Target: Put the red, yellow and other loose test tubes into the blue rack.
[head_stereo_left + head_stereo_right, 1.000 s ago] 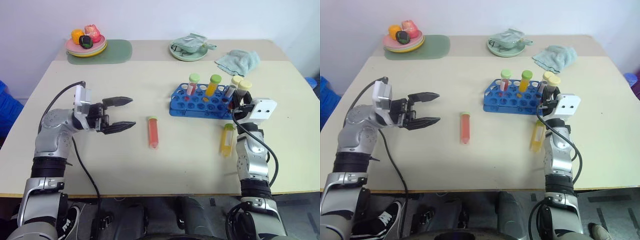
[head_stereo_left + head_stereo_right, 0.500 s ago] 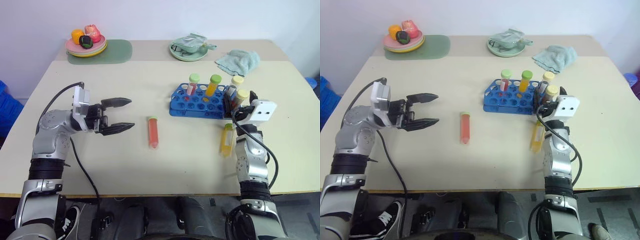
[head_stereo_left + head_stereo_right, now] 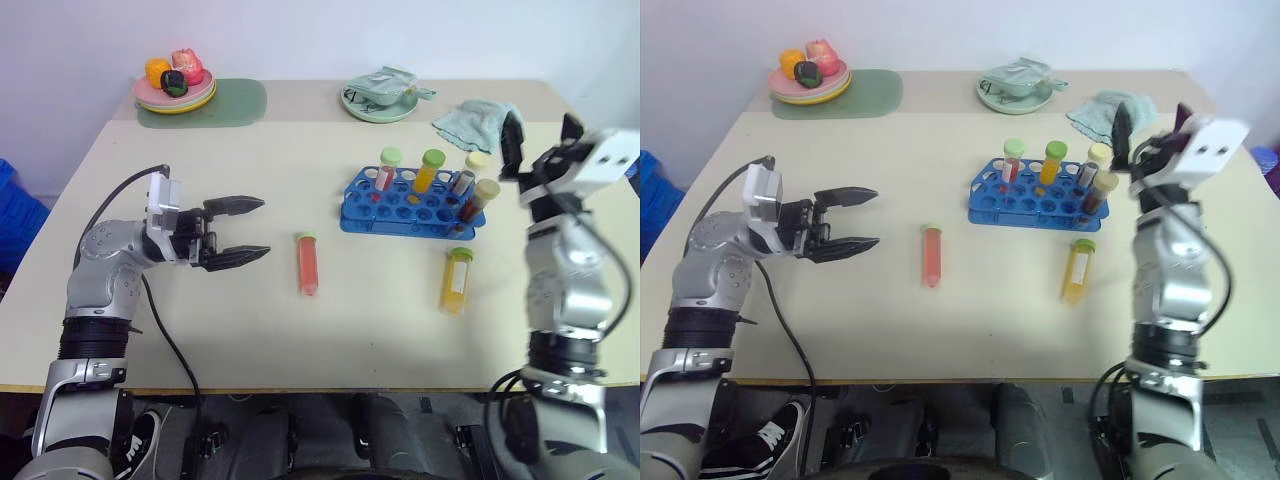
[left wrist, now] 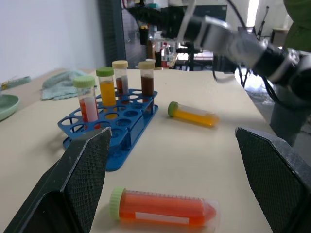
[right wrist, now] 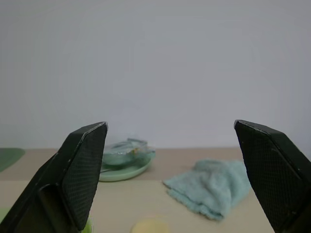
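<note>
With the dark brown-red tube (image 3: 470, 205) standing in the bright blue plastic rack (image 3: 410, 204), the right end effector (image 3: 541, 138) hangs open above, the left end effector (image 3: 252, 229) gapes toward the red-orange tube (image 3: 306, 264) lying on the beige tabletop (image 3: 300, 160), and the yellow tube (image 3: 454, 280) lies before the rack.

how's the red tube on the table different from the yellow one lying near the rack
The red tube holds red-orange liquid; the yellow tube holds yellow. The red tube lies mid-table, well apart from the blue rack; the yellow tube lies just in front of the rack's right end. Both lie flat, green caps pointing away from the robot.
</note>
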